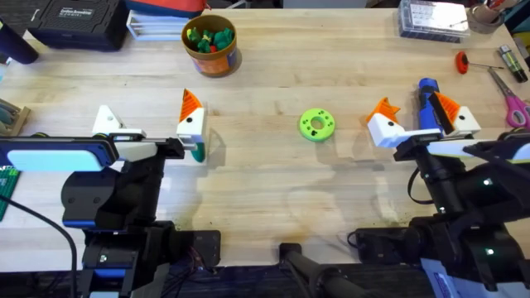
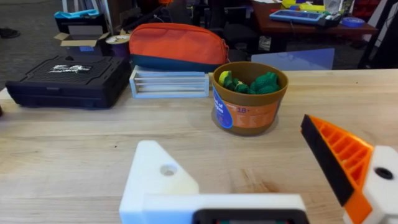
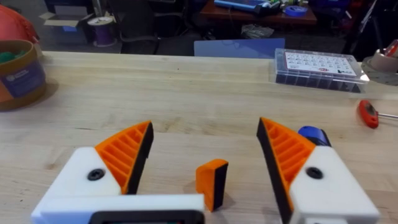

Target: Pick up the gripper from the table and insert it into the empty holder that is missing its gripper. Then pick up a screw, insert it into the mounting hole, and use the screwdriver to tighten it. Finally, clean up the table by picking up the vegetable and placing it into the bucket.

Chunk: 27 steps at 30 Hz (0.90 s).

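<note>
My left gripper (image 1: pixel 149 117) (image 2: pixel 233 155) stands open, one side carrying an orange ribbed pad (image 2: pixel 339 158). Its other side is the bare white holder (image 1: pixel 106 122) (image 2: pixel 158 177). A small dark teal vegetable (image 1: pixel 199 152) peeks out by the padded finger. The yellow-orange bucket (image 1: pixel 209 45) (image 2: pixel 249 99), farther back, holds green toy pieces. My right gripper (image 1: pixel 412 108) (image 3: pixel 205 127) is open, with both orange pads in place. On the table between its fingers lies the loose orange pad (image 3: pixel 211 183). The blue screwdriver (image 1: pixel 428 103) (image 3: pixel 313 134) lies just behind one right finger.
A lime-green disc (image 1: pixel 316 124) sits mid-table. A red-handled tool (image 1: pixel 462 60) (image 3: pixel 367 113), scissors (image 1: pixel 513 106) and a clear parts box (image 1: pixel 432 18) (image 3: pixel 317 62) are at the back right. A black case (image 1: pixel 79 23) and an orange pouch (image 2: pixel 177 45) are at the back left.
</note>
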Available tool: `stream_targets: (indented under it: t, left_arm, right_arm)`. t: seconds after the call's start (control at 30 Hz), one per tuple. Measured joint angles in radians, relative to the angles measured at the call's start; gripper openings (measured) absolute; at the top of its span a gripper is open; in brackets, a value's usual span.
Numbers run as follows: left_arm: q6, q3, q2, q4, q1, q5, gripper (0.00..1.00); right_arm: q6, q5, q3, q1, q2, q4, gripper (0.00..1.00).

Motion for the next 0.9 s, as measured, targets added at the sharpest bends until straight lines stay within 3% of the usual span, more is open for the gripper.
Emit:
stream_targets:
  t: [0.4,0.53,0.63,0.8,0.9]
  left_arm:
    - [-0.001,0.003,0.000,0.000,0.000,0.000,0.987]
    - [-0.007,0.080,0.013,-0.090,0.000,0.000,0.987]
    - [-0.008,0.229,0.080,-0.212,0.000,0.000,0.985]
    - [-0.008,0.558,0.308,-0.544,0.000,0.000,0.986]
    - [-0.008,0.689,0.460,-0.725,0.000,0.001,0.986]
  right_arm:
    - [0.016,0.001,0.000,0.000,0.001,0.031,0.994]
    - [0.063,0.002,0.053,0.000,0.002,-0.019,0.994]
    - [0.084,0.002,0.190,0.000,0.024,-0.223,0.994]
    - [0.098,0.002,0.557,0.000,0.145,-0.604,0.994]
    - [0.100,0.007,0.738,0.000,0.234,-0.775,0.994]
